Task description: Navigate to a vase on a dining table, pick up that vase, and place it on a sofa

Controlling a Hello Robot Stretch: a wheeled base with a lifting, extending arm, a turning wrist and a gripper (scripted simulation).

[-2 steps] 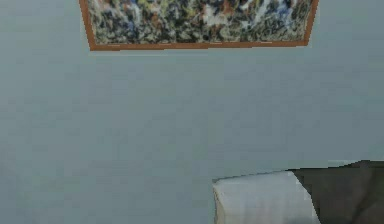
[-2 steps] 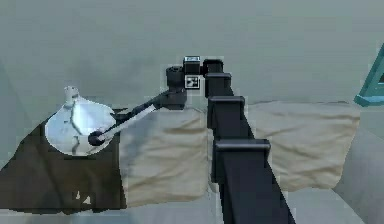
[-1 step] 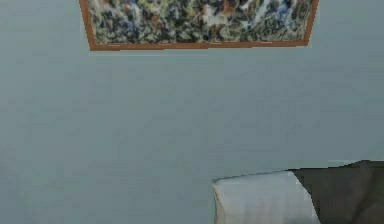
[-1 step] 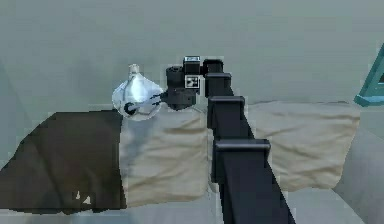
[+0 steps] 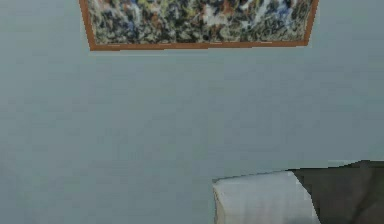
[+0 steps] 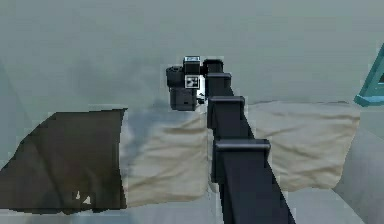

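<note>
Arm (image 6: 240, 150) extended across pale sofa (image 6: 300, 140), dark cushion (image 6: 70, 160) at arm side view's left, gripper (image 6: 180, 86) before grey wall (image 6: 100, 45), its hold indeterminable, framed painting (image 5: 198, 22) in forward view.

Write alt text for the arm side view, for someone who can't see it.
A dark square robot arm rises from the bottom edge, across a pale cushioned surface, to its gripper, seen against a grey wall. A dark brown cover lies on the surface's left part, and a teal object shows at the right edge.
</note>
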